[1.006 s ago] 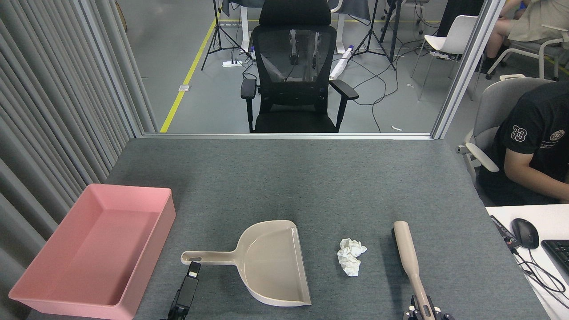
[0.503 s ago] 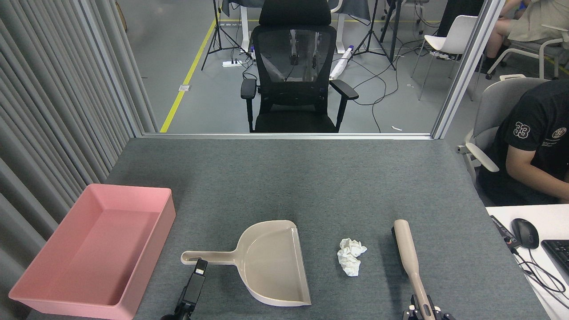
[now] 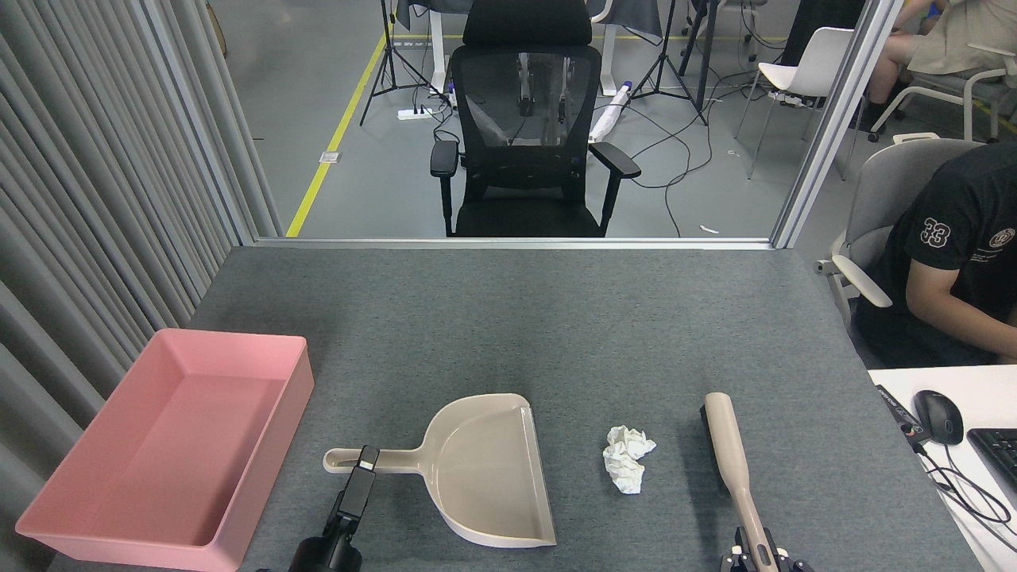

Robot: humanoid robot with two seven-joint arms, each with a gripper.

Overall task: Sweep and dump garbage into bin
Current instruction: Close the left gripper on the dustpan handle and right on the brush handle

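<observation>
One crumpled white wad of garbage lies on the grey felt table between the beige dustpan and a beige brush. The pink bin stands at the near left and looks empty. My left gripper is a slim dark shape whose tip lies over the dustpan's handle; its jaws are not visible. At the bottom edge, my right gripper holds the brush by the near end of its handle, with the brush head just right of the wad.
A seated person's arm is at the table's right side. A white desk with a mouse and keyboard adjoins the near right corner. A black office chair stands beyond the far edge. Grey curtains line the left.
My left gripper has moved up and to the right, from below the handle's end onto the dustpan handle. The brush, wad and dustpan have stayed put.
</observation>
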